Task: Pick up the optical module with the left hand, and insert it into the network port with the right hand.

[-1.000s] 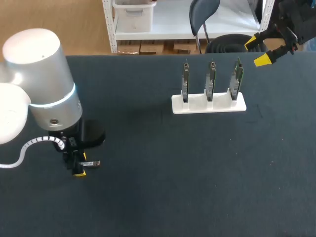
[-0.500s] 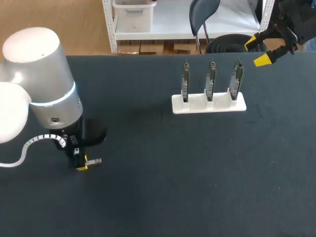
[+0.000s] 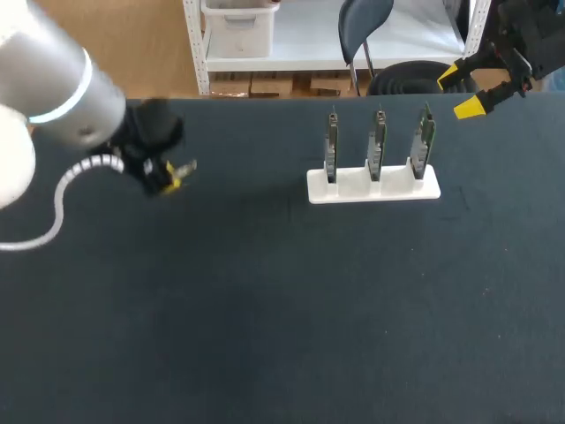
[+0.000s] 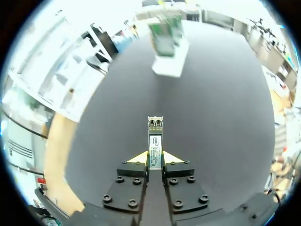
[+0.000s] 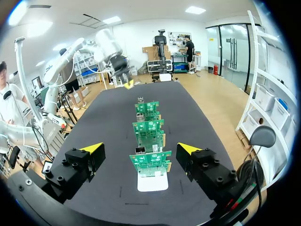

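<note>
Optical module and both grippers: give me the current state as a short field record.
module: optical module clamped between the fingers of the left gripper, sticking out ahead of them, held above the table
left arm: over the table's far left part, holder ahead of its gripper
right arm: right gripper open, empty, past the holder's right end
holder: white holder, three circuit boards upright in a row
insertion: not yet done
</note>
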Motion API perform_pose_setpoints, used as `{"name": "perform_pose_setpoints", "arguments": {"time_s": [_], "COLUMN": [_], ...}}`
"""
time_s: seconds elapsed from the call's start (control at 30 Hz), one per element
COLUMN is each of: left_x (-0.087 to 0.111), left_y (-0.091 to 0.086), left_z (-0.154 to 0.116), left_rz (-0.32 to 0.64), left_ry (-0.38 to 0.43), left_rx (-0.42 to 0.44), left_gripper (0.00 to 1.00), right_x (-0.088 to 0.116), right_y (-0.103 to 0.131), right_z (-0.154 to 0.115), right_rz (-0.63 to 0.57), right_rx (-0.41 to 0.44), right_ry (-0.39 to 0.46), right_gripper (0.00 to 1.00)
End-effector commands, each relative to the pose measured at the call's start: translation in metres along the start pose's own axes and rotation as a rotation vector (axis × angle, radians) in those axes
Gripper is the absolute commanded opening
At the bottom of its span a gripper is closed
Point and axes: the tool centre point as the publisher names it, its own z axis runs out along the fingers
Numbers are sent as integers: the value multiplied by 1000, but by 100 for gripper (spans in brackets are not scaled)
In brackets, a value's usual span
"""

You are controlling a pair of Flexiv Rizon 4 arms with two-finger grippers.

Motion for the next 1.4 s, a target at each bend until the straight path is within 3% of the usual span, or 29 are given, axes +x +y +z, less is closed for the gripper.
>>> {"name": "perform_pose_setpoints", "arguments": {"time_s": [0.03,0.2,0.33,0.53,0.73,1.07,1.4], "left_x": [-43,-114,-174,-249,-307,-363,-389], "left_y": [34,66,77,70,46,18,-3], "left_z": [-3,-11,-16,-16,-9,2,11], "left_rz": [-17,-12,21,85,146,130,44], "left_ry": [-176,-380,-525,-702,-833,-992,-1115], "left_rx": [-88,-134,-134,-71,32,214,363], "left_gripper": [0,0,0,0,0,0,0], "right_x": [0,0,0,0,0,0,0], "right_y": [0,0,0,0,0,0,0], "right_z": [0,0,0,0,0,0,0], "right_rz": [0,0,0,0,0,0,0], "right_rx": [1,1,1,1,1,1,1], "right_ry": [1,1,1,1,1,1,1], "right_gripper": [100,100,100,100,100,100,100]}}
